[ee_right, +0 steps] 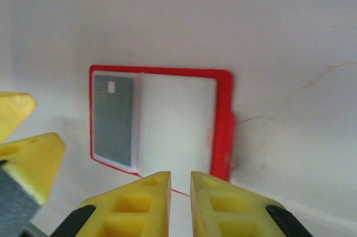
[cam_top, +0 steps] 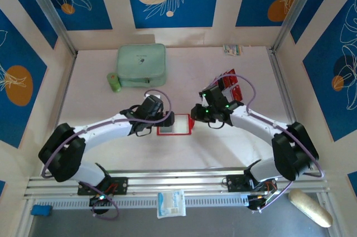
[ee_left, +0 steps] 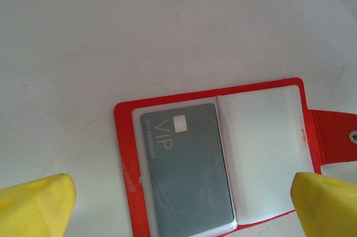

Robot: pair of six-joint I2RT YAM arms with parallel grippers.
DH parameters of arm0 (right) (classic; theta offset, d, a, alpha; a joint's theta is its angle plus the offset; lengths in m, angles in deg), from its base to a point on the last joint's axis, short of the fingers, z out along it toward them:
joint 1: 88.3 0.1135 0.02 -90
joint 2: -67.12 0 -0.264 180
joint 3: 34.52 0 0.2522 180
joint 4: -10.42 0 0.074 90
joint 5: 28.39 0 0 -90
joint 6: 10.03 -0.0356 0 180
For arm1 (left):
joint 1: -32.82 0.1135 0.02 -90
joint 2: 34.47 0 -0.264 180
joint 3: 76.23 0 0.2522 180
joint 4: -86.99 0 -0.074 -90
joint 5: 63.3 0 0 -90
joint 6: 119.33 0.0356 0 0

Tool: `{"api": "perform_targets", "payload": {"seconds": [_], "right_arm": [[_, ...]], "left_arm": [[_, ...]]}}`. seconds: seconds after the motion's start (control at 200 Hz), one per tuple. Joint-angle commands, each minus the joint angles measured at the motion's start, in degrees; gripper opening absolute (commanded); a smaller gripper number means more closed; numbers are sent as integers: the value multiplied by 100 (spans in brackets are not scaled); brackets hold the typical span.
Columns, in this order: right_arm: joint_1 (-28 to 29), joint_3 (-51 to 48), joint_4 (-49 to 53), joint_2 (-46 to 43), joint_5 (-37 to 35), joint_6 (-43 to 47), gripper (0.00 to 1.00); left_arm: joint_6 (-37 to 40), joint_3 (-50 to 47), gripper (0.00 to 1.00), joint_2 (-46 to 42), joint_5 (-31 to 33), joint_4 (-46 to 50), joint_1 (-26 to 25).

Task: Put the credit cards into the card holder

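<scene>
Pale counter (cam_top: 95, 97), blue-patterned walls | card holder (cam_top: 174, 124) open flat at centre, sleeves up for loading; grey card (ee_left: 187, 170) in one | left pincer (ee_left: 178, 206) spread astride it, likely to steady | right pincer (ee_right: 179, 192) pressed nearly together at its edge, nothing visibly held | credit cards (cam_top: 231, 88) beyond right arm

I'm watching through the top camera, which is hanging above and behind the arm bases and looking down over the whole table (cam_top: 184, 75). The left wrist camera is staring almost straight down, very close over the open red wallet (ee_left: 262, 153). The right wrist camera is looking at it low and slanted, from slightly farther back. All three views are sharing that wallet.
</scene>
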Motion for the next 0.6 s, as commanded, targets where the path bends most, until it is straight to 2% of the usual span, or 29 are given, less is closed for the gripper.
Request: {"api": "perform_targets", "payload": {"seconds": [0.0, 0.245, 0.595], "right_arm": [[217, 303, -281, 479, 182, -337, 14], [283, 605, -713, 1416, 162, -517, 9], [-50, 354, -832, 1630, 310, -254, 6]], "left_arm": [[-127, 142, 98, 80, 81, -72, -126], [-143, 37, 98, 144, 292, -94, -249], [-85, -47, 99, 372, 347, -166, -264]]}}
